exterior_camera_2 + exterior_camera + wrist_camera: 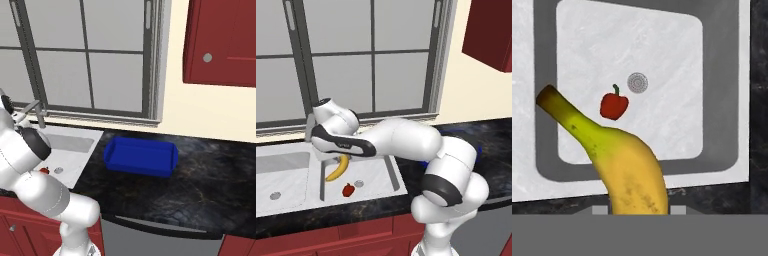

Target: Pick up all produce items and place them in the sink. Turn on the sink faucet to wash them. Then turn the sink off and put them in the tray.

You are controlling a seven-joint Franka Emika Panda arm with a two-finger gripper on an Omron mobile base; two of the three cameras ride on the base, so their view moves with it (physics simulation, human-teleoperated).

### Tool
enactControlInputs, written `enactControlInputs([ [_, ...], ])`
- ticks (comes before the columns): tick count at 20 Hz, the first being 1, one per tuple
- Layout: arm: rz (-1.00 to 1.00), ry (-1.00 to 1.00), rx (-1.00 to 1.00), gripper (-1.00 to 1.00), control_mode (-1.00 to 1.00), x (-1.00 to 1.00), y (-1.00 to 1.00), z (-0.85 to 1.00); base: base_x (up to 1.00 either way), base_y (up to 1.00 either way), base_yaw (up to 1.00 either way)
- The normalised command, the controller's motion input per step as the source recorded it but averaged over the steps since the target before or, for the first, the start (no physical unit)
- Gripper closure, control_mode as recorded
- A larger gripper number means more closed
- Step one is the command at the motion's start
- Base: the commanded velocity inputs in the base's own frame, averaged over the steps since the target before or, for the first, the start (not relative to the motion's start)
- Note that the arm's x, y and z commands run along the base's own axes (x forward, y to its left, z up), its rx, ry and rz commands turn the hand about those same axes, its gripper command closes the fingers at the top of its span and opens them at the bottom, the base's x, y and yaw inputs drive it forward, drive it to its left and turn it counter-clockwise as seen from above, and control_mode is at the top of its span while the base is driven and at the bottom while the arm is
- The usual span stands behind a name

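Jaws closed on the banana over the sink; light, soft-skinned, bruises easily; mid-body hold looks adequate.

The left base view looks forward and down from behind the arm at the sink and window, the right base view angles across the counter to the tray, sharing the sink's right basin, which the hand view faces closely from above.

A glossy white arm of rounded, bulbous segments, joined by dark bands at the joints.
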Motion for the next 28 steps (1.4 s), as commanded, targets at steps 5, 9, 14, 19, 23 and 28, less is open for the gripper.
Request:
enactControlInputs([
  [5,0.04,0.00,0.00,1.00,-1.00,0.33,-0.11,0.00,0.00,0.00,0.00],
  [9,0.03,0.05,0.03,1.00,-1.00,0.42,-0.28,-0.03,0.00,0.00,0.00],
  [14,0.02,0.04,0.05,1.00,-1.00,0.37,-0.37,-0.09,0.00,0.00,0.00],
  [19,0.02,0.04,0.03,1.00,-1.00,0.35,-0.39,-0.28,0.00,0.00,0.00],
  [23,0.02,0.00,0.00,1.00,-1.00,0.31,-0.24,-0.42,0.00,0.00,0.00],
  [28,0.04,0.00,0.02,1.00,-1.00,0.31,-0.20,-0.51,0.00,0.00,0.00],
])
